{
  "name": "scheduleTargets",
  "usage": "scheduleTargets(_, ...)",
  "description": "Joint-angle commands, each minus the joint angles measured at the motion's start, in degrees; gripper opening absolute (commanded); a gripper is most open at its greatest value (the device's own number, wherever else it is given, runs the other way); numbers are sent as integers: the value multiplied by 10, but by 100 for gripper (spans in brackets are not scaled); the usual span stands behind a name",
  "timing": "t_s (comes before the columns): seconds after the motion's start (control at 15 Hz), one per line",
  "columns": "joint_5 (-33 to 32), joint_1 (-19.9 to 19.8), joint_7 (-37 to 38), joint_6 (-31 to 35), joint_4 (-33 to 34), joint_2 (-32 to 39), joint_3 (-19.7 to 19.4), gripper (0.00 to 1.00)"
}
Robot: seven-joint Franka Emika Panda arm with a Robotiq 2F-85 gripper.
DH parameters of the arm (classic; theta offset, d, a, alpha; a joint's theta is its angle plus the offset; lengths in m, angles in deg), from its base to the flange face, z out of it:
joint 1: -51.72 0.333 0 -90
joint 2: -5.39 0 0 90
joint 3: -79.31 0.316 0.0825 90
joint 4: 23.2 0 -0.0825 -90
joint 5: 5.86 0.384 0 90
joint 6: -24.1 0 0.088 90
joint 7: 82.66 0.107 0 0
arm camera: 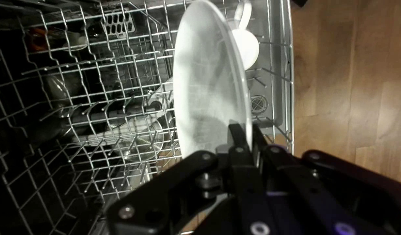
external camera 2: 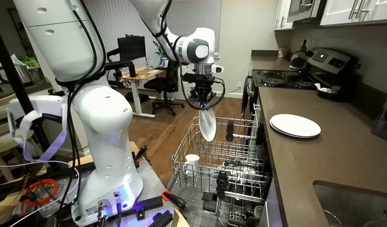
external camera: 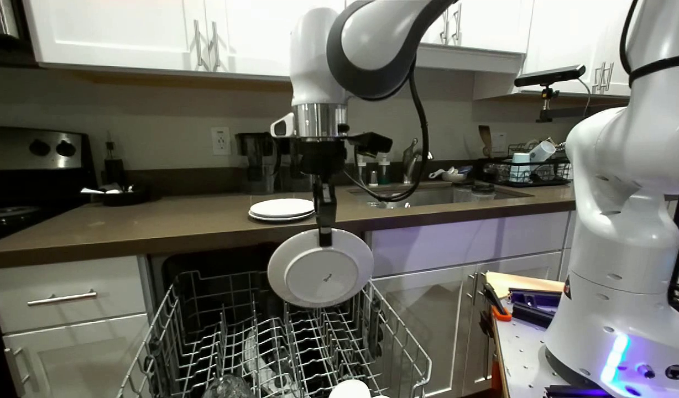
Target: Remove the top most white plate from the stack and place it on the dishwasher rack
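My gripper (external camera: 325, 236) is shut on the rim of a round white plate (external camera: 320, 275). The plate hangs nearly upright below the fingers, seen edge-on in an exterior view (external camera 2: 207, 125). In the wrist view, the gripper (arm camera: 247, 128) has one finger on each face of the plate (arm camera: 203, 78). The plate is above the wire dishwasher rack (external camera 2: 181, 144) and looks apart from its tines. The rack also fills much of the wrist view (arm camera: 292, 81). The stack (external camera: 281, 208) of white plates lies flat on the counter, also visible in an exterior view (external camera 2: 295, 125).
A white mug (external camera 2: 192, 162) stands at the rack's outer side and shows beside the plate in the wrist view (arm camera: 248, 49). The counter edge (external camera: 207, 240) runs behind the rack. A sink (external camera: 428, 196) and a stove (external camera 2: 285, 78) are along the counter.
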Motion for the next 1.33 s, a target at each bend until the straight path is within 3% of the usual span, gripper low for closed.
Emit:
scheduleTargets(0.0, 24, 8, -89, 22, -28, -4, -8, 7)
scheduleTargets(0.53, 165, -4, -284, 81, -20, 76, -31, 7)
scheduleTargets(1.27, 177, -60, -337, 75, 41, 205, -5, 7)
